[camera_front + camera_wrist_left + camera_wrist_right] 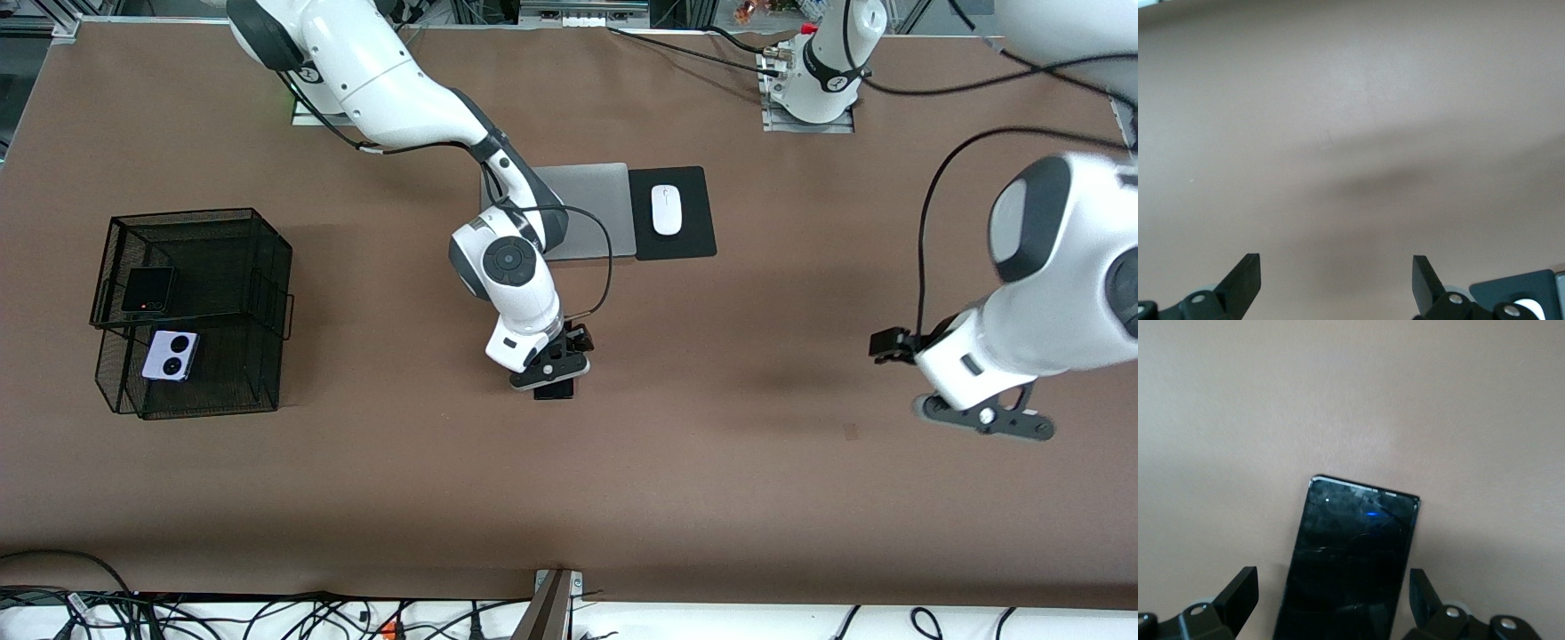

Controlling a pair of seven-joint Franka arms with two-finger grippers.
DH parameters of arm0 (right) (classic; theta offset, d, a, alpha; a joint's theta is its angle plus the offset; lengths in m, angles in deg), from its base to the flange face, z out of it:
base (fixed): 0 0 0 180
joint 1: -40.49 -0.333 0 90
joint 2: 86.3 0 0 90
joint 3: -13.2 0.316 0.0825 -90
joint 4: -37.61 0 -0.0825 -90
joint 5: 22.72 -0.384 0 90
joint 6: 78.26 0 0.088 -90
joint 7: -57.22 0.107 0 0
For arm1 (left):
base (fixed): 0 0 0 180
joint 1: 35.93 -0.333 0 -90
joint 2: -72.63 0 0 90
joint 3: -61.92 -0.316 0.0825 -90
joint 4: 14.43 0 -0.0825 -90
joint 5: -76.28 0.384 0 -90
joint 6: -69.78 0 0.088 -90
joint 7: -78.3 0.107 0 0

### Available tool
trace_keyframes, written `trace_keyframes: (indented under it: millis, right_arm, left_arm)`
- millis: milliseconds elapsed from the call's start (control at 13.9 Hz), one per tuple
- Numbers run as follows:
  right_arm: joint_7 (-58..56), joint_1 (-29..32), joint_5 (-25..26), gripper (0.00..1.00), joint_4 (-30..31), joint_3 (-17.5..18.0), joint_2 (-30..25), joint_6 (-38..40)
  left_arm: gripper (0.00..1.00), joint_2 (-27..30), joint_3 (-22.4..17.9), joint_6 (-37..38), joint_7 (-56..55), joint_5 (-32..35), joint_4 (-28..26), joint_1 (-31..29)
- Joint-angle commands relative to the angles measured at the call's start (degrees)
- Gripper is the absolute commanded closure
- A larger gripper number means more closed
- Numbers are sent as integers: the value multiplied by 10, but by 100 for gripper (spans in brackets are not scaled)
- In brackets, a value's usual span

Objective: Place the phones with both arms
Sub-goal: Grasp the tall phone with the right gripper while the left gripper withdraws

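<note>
The long black slab phone (555,392) lies flat on the brown table at its middle. My right gripper (553,380) is low over it. In the right wrist view the phone (1351,560) lies between the open fingers (1238,587) of the right gripper (1330,581), with gaps on both sides. The small black folded phone (148,290) lies on the upper tier of a black wire basket (267,267), and the lilac-white phone (171,356) on its lower tier. My left gripper (987,418) hangs open and empty (1335,267) over bare table at the left arm's end.
A silver laptop (596,204) and a white mouse (666,210) on a black pad (693,242) lie farther from the front camera than the long phone. The wire basket stands at the right arm's end of the table.
</note>
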Motion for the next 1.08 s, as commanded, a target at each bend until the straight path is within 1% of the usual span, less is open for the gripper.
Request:
trace_keyframes:
  millis: [0,288,433,649,865,1010]
  right_arm:
    - [-4,-4,6,0,24,-1,-5,-7]
    - [15,-5,1,0,37,-1,-7,-6]
    - [24,-5,1,0,36,8,-8,-6]
    - [26,-7,1,0,35,10,-10,-6]
    - [25,-9,7,0,39,10,-8,-6]
    - [20,-9,9,0,40,10,-8,-4]
  left_arm:
    - [0,95,1,10,-11,-8,-80,-8]
    - [0,173,4,25,-11,-14,-115,-9]
    - [0,205,3,27,-11,-50,-128,-18]
    - [0,263,4,27,-12,-56,-175,-22]
    - [0,294,4,27,-12,-56,-207,-24]
    - [0,304,4,27,-12,-57,-215,-24]
